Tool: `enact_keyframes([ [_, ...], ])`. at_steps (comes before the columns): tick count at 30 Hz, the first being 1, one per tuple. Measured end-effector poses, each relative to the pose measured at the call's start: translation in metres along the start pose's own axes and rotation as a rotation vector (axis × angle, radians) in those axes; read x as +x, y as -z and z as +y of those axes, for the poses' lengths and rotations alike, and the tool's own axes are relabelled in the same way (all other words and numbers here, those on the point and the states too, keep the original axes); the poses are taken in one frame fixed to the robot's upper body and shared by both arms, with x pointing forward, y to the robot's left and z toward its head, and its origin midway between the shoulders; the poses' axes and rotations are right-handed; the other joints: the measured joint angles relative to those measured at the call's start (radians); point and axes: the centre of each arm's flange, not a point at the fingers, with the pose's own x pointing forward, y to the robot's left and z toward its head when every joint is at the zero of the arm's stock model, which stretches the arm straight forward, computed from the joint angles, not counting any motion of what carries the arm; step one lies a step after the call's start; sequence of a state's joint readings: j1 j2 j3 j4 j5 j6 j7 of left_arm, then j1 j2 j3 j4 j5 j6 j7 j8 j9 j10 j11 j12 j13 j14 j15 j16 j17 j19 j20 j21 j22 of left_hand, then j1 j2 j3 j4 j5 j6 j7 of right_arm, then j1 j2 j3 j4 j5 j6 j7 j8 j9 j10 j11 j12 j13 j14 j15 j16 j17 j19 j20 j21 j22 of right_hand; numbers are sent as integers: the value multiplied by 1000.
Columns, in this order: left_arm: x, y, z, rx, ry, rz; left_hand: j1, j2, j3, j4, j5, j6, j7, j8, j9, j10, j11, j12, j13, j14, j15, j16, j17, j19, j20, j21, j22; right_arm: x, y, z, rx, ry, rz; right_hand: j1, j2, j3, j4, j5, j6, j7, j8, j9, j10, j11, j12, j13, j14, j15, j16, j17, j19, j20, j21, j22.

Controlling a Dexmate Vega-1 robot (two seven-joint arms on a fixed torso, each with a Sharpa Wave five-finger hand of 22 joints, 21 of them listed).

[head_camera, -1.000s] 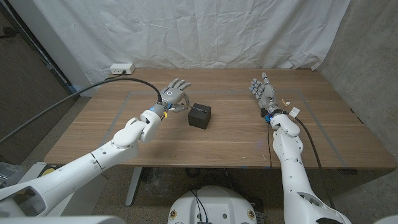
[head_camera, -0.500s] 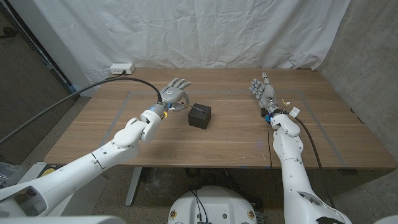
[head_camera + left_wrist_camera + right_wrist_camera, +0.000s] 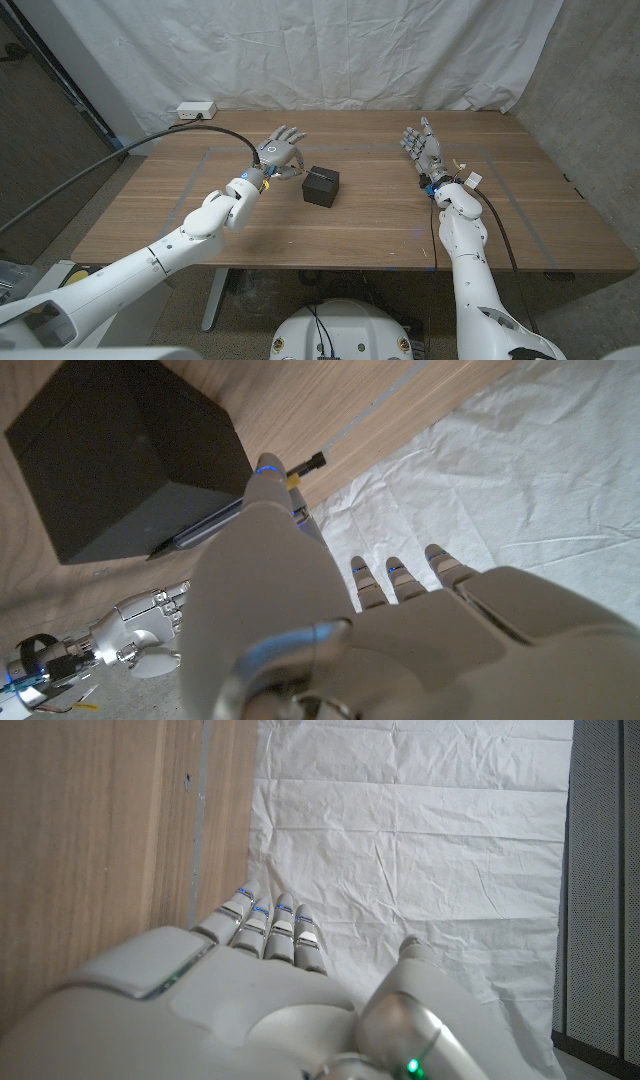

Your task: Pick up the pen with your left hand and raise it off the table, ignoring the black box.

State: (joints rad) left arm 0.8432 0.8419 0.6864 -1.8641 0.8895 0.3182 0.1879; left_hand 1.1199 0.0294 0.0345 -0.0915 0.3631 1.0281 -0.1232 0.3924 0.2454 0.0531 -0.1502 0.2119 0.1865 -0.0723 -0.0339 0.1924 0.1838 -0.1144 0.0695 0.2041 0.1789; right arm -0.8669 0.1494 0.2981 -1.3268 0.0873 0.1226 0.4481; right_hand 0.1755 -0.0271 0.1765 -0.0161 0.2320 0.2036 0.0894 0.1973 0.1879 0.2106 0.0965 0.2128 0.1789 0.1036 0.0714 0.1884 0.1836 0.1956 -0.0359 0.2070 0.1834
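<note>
Far left, on the table [image 3: 130,215] by the white drape [image 3: 330,50]: a power strip [image 3: 196,110], no part of the task.

Left of centre: left hand [image 3: 279,153], reaching in over the wood just beside the black box [image 3: 321,185], fingers fanned toward the far edge. Seen in the left wrist view with the thumb [image 3: 262,560] folded across the pen [image 3: 200,528], apparently pinching it while the other fingers stay spread; the finger on the pen's other side hidden behind the thumb. Pen reaching slantwise from the left hand out over the top of the box, its dark tip pointing right. The pen is clear of the tabletop.

Compared with the two head views from the preceding second: no visible shift of arm, hand, pen or box. Judged as a pause at the grasp, with the raise not yet visibly begun; next called for is a straight lift, without nudging the box.

Centre: black box, standing on the table, apart from the fingers.

Right: right hand [image 3: 424,148], well apart from the box, unmoved, fingers extended and a little apart, holding nothing.
</note>
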Motion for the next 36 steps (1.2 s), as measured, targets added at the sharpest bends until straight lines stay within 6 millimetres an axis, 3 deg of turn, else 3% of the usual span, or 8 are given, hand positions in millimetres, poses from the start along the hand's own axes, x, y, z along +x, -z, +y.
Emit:
enact_keyframes([
  [10,0,2,-2,-9,-1,9,13,5,-1,-2,-1,32,7,34,2,36,-4,7,0,22,-2,8,0,11,0,0,0,1,1,0,-1,1,4,-4,4,0,0,0,0,0,0,0,0,0,0,0,0,0,0,0,0,0,0,0],
  [32,2,-1,-4,-27,0,14,26,5,-10,-1,-12,32,7,39,2,59,-5,11,0,36,0,8,5,16,5,0,0,5,2,1,-6,6,8,-4,4,-3,-3,0,0,0,0,0,0,0,0,0,0,0,0,0,0,0,0,0],
  [33,2,0,-4,-29,1,15,26,5,-10,-1,-12,32,7,54,2,59,-5,11,0,36,0,8,5,16,5,0,0,5,2,1,-6,5,8,-4,4,-3,-3,0,0,0,0,0,0,0,0,0,0,0,0,0,0,0,0,0],
  [36,2,0,-4,-34,1,18,27,3,-10,-1,-12,32,7,55,2,59,-5,11,0,36,0,8,5,16,5,0,0,5,2,1,-8,6,8,-4,4,-3,-3,0,0,0,0,0,0,0,0,0,0,0,0,0,0,0,0,0],
])
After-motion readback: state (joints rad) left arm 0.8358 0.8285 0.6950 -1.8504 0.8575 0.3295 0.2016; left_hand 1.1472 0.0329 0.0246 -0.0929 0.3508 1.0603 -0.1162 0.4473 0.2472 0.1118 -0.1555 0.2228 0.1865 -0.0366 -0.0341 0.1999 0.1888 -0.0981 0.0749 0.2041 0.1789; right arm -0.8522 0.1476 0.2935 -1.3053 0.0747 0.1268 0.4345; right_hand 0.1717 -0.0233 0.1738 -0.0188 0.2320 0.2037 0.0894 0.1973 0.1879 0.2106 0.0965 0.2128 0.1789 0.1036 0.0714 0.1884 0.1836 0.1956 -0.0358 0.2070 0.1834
